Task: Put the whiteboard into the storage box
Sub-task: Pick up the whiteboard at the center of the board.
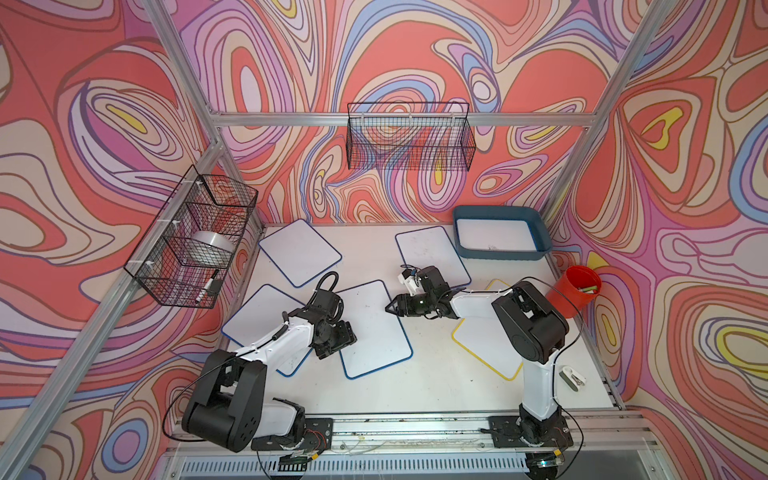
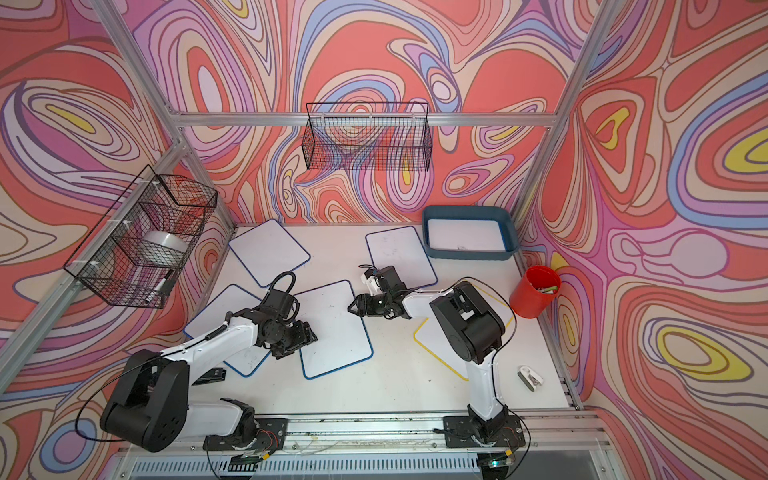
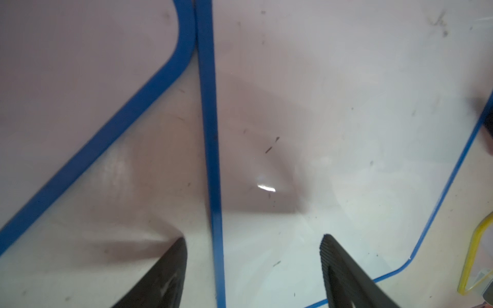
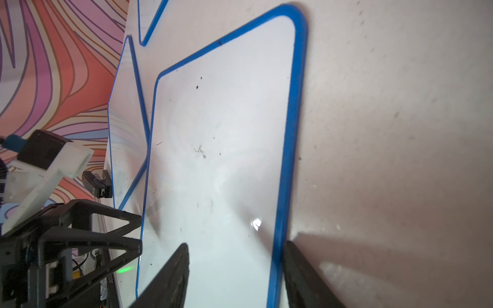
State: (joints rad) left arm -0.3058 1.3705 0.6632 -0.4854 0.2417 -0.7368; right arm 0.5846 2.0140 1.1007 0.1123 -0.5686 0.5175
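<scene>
In the middle of the table [image 1: 436, 374], the whiteboard [image 1: 374, 328] lies flat, well apart from the storage box [image 1: 498, 254] at the back. We see the left gripper [image 3: 253, 240] spread wide over one blue edge. The right gripper [image 4: 236, 245] is spread at the other edge, holding nothing. The board is thin and slippery. We think a finger could just push it away, or the arms might bump.

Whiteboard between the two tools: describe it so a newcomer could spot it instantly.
Start at the white table, then go to its middle. The whiteboard there is blue-rimmed and lies skewed to the table's edges. It alone has the left tool and right tool straddling opposite edges.
</scene>
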